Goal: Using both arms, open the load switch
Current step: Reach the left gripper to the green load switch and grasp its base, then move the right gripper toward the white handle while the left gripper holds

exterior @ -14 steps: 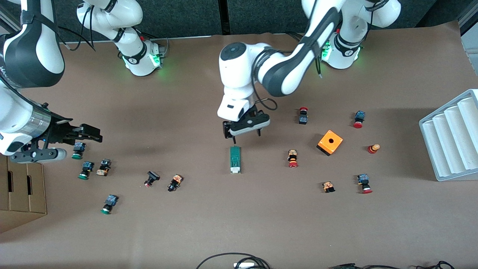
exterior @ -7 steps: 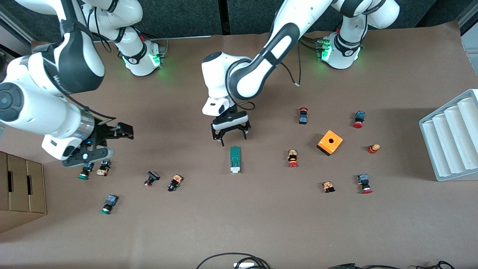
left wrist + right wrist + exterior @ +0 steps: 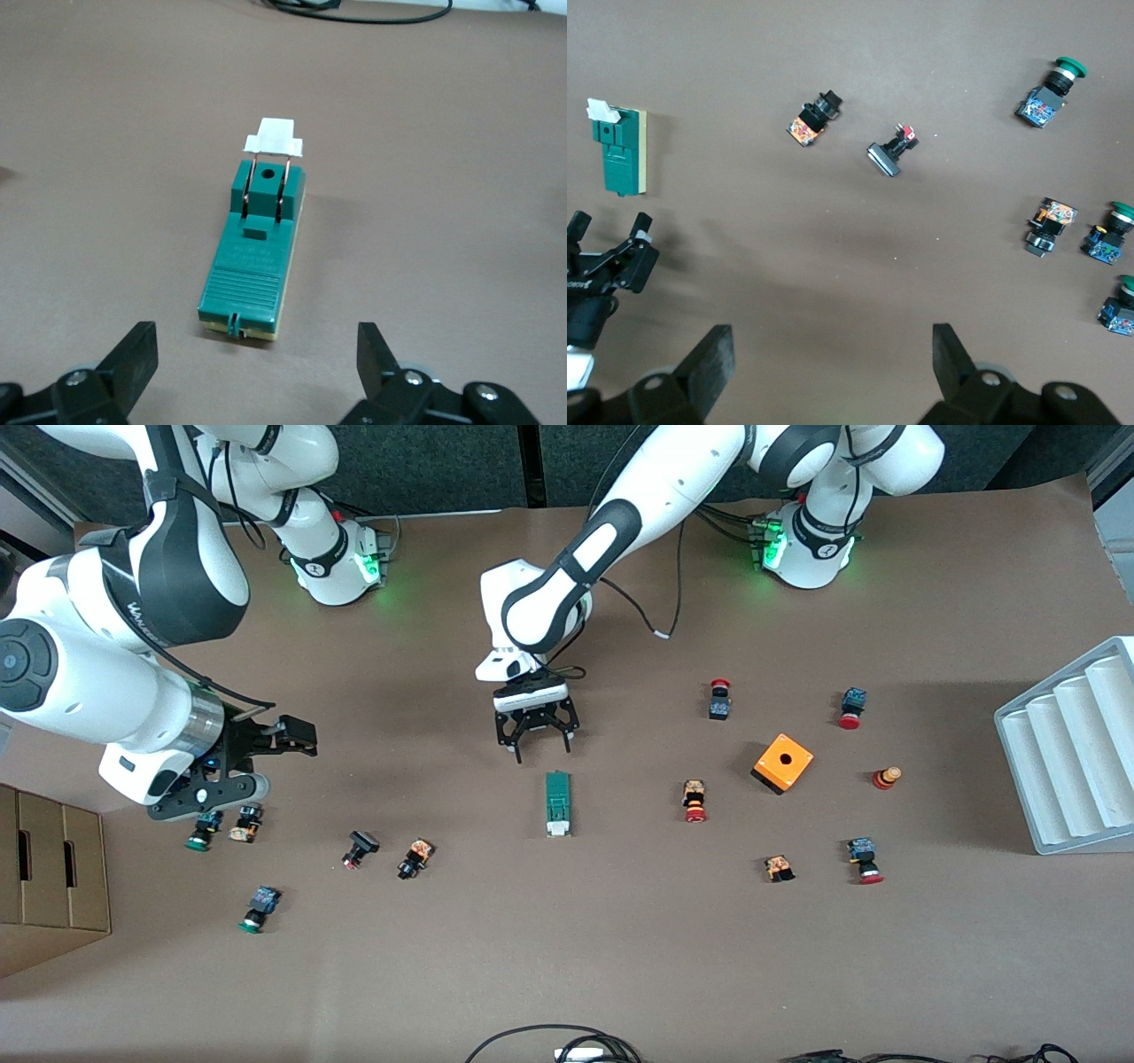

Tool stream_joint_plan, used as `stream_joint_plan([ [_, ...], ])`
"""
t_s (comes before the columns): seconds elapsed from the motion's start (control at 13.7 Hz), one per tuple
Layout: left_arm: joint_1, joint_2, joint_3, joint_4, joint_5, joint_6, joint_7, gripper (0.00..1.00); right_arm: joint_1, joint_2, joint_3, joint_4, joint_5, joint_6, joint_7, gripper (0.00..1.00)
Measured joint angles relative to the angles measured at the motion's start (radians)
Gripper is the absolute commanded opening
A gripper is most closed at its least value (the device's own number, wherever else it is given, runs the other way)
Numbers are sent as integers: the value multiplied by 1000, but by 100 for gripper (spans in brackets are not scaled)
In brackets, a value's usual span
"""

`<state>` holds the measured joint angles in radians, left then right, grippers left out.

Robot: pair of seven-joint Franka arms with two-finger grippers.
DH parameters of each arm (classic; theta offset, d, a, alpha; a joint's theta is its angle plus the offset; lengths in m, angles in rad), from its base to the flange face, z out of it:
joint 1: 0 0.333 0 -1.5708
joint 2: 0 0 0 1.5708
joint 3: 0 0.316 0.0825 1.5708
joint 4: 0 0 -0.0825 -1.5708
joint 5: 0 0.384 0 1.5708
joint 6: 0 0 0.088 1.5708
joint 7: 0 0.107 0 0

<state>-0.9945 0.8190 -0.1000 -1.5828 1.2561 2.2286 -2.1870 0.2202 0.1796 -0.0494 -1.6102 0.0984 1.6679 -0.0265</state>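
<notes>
The load switch [image 3: 557, 804] lies flat mid-table, a narrow dark green block whose white piece points toward the front camera. The left wrist view shows the load switch [image 3: 252, 266] with its white handle raised on two wire legs. My left gripper [image 3: 540, 751] hangs open over bare table just off the switch's green end, nothing between its fingers [image 3: 133, 354]. My right gripper [image 3: 279, 762] is open and empty over a cluster of push buttons [image 3: 221, 824] toward the right arm's end. The right wrist view shows the switch [image 3: 622, 155] and the left gripper [image 3: 611, 266] close to it.
An orange cube box [image 3: 782, 763] and several red-capped buttons [image 3: 695, 801] lie toward the left arm's end, with a white ribbed rack [image 3: 1072, 753] at that table edge. Two small buttons [image 3: 415, 857] lie between the arms. A cardboard box [image 3: 49, 877] stands by the right arm.
The left gripper has shifted toward the right arm's end and turned to line up with the switch. The right arm swung in over the button cluster, then held still.
</notes>
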Motion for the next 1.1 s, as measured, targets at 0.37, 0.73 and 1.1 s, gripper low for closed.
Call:
stream_joint_plan([
  [0.37,0,36,5,-29,188,0,-163,89,0,0,-1,0,0,0,0,100],
  [0.73,-1,82,5,-36,321,-70,-265,80,0,1,-1,0,0,0,-2,100],
  [1.1,-22,93,4,-33,340,-102,-298,77,-10,3,-4,0,0,0,-5,100],
])
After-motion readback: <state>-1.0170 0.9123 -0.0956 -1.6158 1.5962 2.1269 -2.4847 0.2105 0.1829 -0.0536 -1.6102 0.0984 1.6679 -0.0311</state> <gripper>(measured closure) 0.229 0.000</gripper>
